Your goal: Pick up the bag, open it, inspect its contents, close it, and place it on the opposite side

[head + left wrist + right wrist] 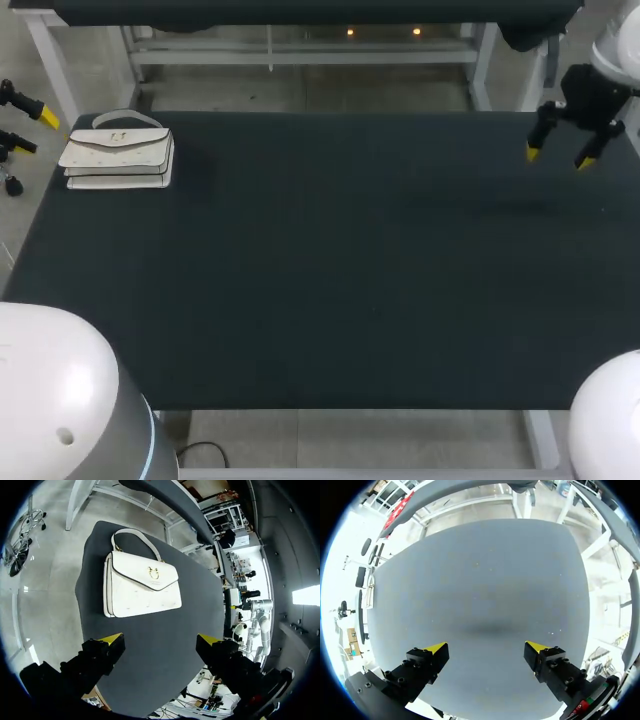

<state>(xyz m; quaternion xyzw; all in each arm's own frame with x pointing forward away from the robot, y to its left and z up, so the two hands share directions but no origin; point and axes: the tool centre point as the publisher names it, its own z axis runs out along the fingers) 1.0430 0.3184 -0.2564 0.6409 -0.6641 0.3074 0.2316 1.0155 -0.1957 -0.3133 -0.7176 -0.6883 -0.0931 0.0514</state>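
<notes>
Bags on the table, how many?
1. The white bag lies with its flap closed at the table's far left corner, ahead of the left gripper, untouched. Nothing on the table could hide another.

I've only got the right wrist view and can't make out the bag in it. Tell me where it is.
Observer: The bag lies in the table's far left corner, across from the right gripper, which is over the far right corner.
Operator: Report the bag's state.
Observer: It lies flat with its front up. The flap is closed over the gold clasp.
Operator: Now give me the left gripper.
Observer: The left gripper is open. The bag is ahead of it and nothing touches the bag.
</notes>
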